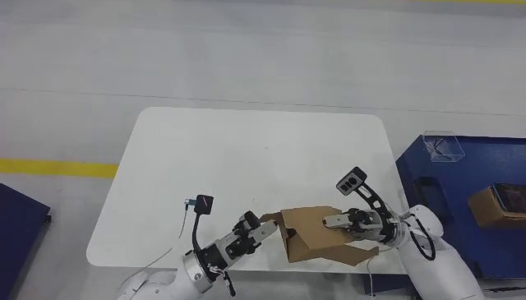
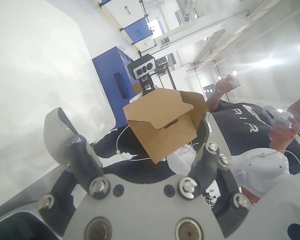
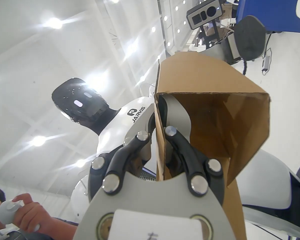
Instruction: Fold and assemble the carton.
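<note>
White table (image 1: pixel 246 160), open hollow carton (image 1: pixel 316 234)

Arms: left arm (image 1: pixel 152 288) and right arm (image 1: pixel 448 271), glossy white shells, black joint rings.
Left gripper (image 2: pixel 130 126): pale grey curved fingers (image 2: pixel 56 126), black links, silver slotted screws, grey plate with two brass-toned bolts at 6 o'clock.
Right gripper (image 3: pixel 160 116): grey fingers (image 3: pixel 177 111), black links, smooth silver studs, white label at 6 o'clock.
Wrist cameras: black box (image 1: pixel 353 182) on a black stalk, one per wrist.
Head (image 3: pixel 81 101): glossy black visor; white chest (image 3: pixel 130 126) with dark logo.
Cables: thin white cable (image 1: pixel 182 218) at left wrist; black loop (image 1: pixel 425 246) on right forearm.
</note>
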